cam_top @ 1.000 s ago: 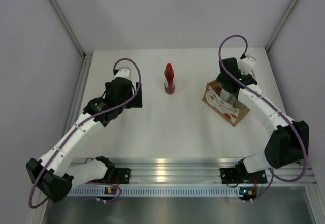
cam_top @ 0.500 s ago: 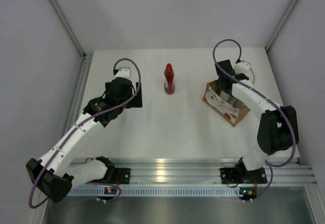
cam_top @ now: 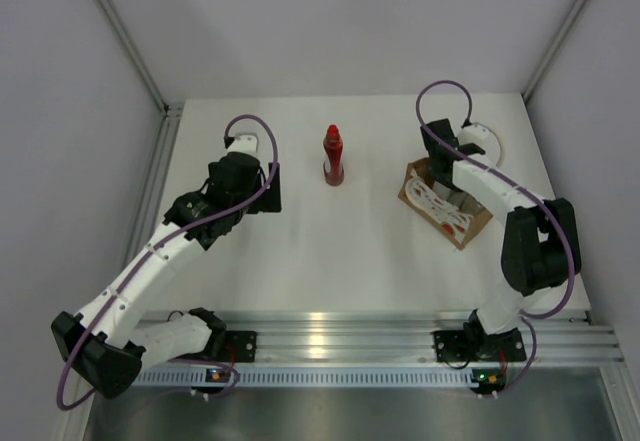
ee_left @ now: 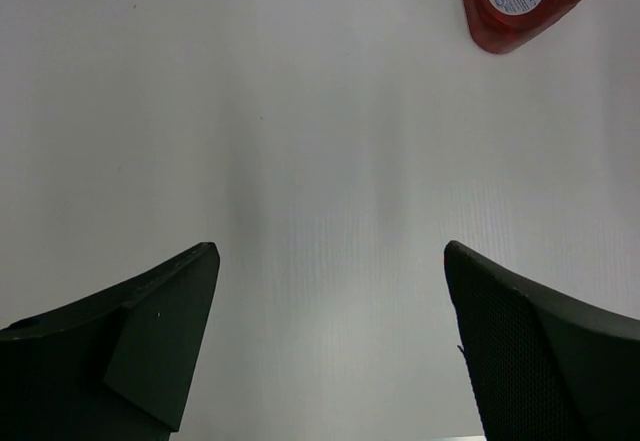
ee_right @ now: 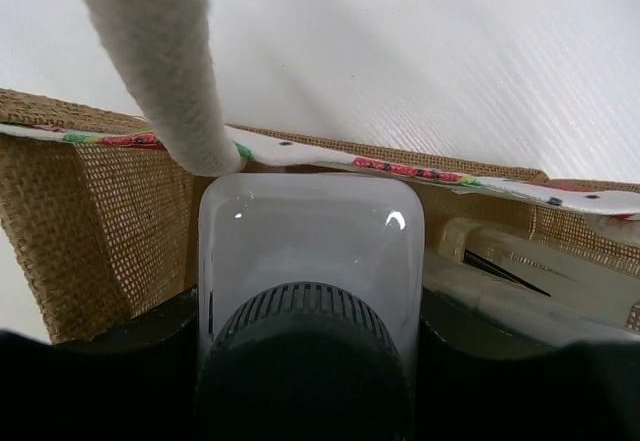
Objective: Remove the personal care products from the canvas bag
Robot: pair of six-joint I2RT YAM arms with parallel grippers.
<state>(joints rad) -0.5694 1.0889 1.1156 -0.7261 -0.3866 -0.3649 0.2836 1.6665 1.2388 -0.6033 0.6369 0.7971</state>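
- The right gripper reaches down into the open top of the canvas bag, and its dark fingers lie against both sides of the clear bottle, clamping it.
- The clear bottle stands upright inside the canvas bag, its ribbed dark cap towards the wrist camera.
- The cream handle crosses above the bottle and meets the bag's far rim just beside the bottle's left shoulder.
- A pale container lies inside the bag, just right of the clear bottle; what kind it is I cannot tell.
- The red bottle stands upright on the white table, outside the bag and well to its left.
- The left gripper hangs with its jaws spread wide and holding nothing, farther left of the bag than the red bottle, over bare tabletop.
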